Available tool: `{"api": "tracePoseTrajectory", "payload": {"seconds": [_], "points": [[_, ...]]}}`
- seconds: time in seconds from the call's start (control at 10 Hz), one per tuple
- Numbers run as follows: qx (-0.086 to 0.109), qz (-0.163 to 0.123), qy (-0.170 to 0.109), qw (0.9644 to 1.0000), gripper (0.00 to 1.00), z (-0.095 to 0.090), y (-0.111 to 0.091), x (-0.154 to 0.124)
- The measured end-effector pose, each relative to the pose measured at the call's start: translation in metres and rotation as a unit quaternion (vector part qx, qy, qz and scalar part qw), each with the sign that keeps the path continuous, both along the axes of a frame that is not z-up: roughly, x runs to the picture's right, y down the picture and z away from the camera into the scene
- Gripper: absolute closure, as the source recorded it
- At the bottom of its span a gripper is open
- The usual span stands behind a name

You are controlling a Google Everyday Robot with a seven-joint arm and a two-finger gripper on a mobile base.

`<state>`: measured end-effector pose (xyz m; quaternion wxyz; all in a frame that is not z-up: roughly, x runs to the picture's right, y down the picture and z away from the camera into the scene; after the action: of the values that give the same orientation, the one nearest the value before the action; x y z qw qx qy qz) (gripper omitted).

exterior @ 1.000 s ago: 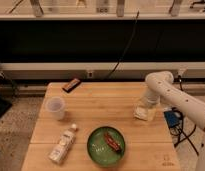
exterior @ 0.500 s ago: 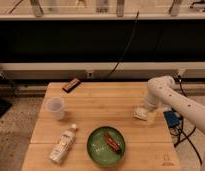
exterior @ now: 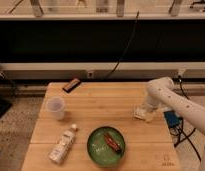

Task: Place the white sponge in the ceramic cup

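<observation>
The white sponge [exterior: 141, 114] lies on the wooden table [exterior: 101, 107] near its right edge. My gripper [exterior: 145, 110] is down at the sponge, right over it, and hides part of it. The white arm [exterior: 168, 97] reaches in from the right. The ceramic cup [exterior: 56, 108] stands upright at the left side of the table, far from the gripper. Nothing shows inside it.
A white plastic bottle [exterior: 63, 144] lies at the front left. A green bowl [exterior: 96, 148] holding a brown item [exterior: 112, 141] sits front centre. A dark flat object [exterior: 72, 85] lies at the back left edge. Cables run on the floor at the right.
The arm's upper bend has dropped and shifted slightly right. The gripper stays at the sponge. Nothing else has moved.
</observation>
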<state>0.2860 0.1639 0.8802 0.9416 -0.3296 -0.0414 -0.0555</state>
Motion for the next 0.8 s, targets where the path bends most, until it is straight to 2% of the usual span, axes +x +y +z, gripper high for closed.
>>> {"api": "tracePoseTrajectory", "payload": {"seconds": [0.2,0.3,0.5,0.8], "points": [[-0.001,0.000,-0.002,1.0000,0.95,-0.004,-0.005,0.003],[-0.005,-0.002,-0.007,1.0000,1.00,-0.014,-0.013,0.003],[-0.010,-0.013,-0.022,0.9996,1.00,-0.030,-0.031,-0.001],[-0.012,-0.039,-0.065,0.9971,1.00,-0.060,-0.062,-0.031]]}}
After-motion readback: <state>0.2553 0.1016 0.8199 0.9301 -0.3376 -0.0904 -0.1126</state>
